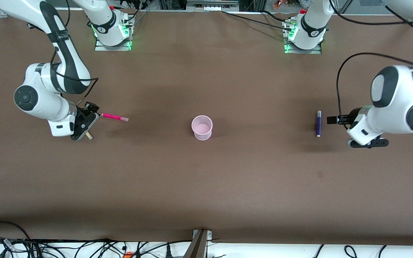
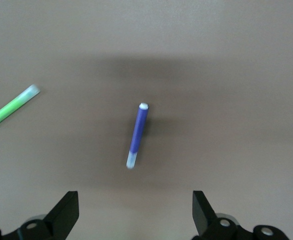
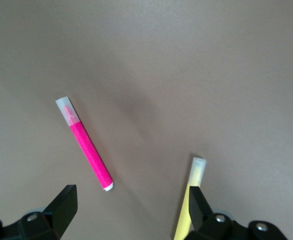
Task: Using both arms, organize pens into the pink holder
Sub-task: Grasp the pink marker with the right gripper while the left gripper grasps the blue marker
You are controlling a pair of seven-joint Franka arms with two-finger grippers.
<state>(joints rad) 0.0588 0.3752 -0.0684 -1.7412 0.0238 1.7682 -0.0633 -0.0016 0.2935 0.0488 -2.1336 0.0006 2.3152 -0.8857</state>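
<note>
1. Pink holder: pale translucent round cup, upright and empty, at mid-bench.
2. Magenta pen: lies flat toward the right arm's end of the bench, pale cap pointing toward the holder, well apart from it.
3. Yellow pen: lies flat near the magenta pen, partly hidden; pale tip visible.
4. Dark purple pen: lies flat toward the left arm's end, lengthwise toward the front camera, pale tips at both ends.
5. Light green pen: lies flat near the purple pen, partly cut off in the left wrist view.
</note>
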